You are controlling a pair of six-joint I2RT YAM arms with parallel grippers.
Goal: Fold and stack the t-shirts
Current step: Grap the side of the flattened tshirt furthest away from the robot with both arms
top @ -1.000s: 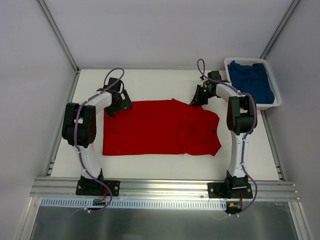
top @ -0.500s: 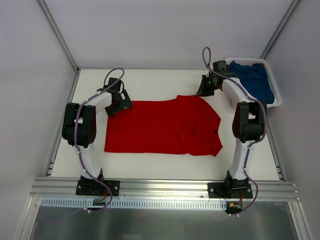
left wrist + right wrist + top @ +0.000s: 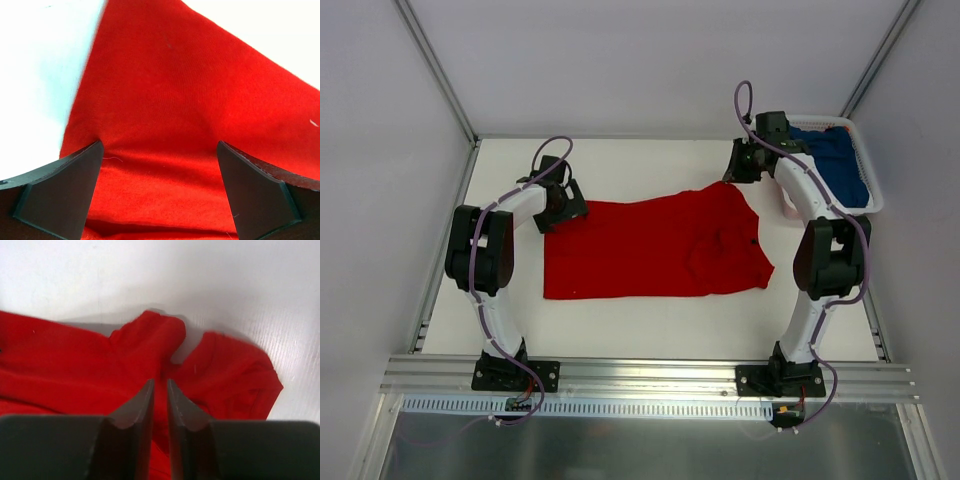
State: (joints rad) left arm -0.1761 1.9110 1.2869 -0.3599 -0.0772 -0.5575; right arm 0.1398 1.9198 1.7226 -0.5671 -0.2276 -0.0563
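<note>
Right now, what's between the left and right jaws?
Only the red t-shirt, spread out and reaching both; the top external view shows it.

A white table top (image 3: 650, 325) lies under the left gripper (image 3: 552, 215) and the right gripper (image 3: 728, 180). Pale grey walls (image 3: 620, 60) rise beyond both and close in on the outer side of each. Aluminium posts (image 3: 438, 70) slant up from the corners behind them. A white slatted basket (image 3: 820, 118) sits just outside the right gripper, at the table's far corner. An aluminium rail (image 3: 650, 372) runs along the table edge nearer than both. The light is soft and even, and the shadows are faint.
</note>
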